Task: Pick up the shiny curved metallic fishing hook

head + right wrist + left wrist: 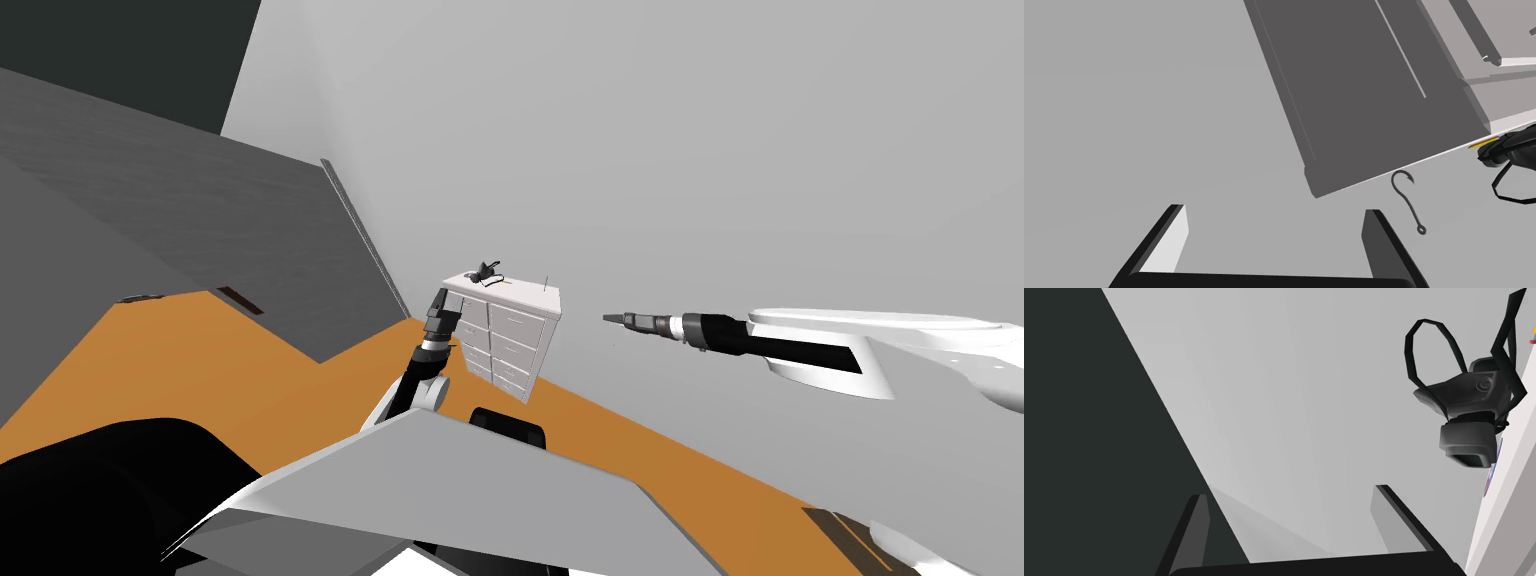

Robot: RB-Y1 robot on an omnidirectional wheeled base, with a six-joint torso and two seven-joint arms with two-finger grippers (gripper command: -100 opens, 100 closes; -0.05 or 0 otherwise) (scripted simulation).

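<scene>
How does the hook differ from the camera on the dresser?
The hook is one thin dark wire, curled at one end with an eye at the other; the camera is a bulky dark body with a looped strap. The hook is far smaller than the camera. The hook is nearer the open right end effector; the camera is nearer the open left end effector. Both are at the dresser top, ungripped.

White drawer chest (515, 340), small dark object (487, 269) on top, left claw (441, 297) beside it.
</scene>
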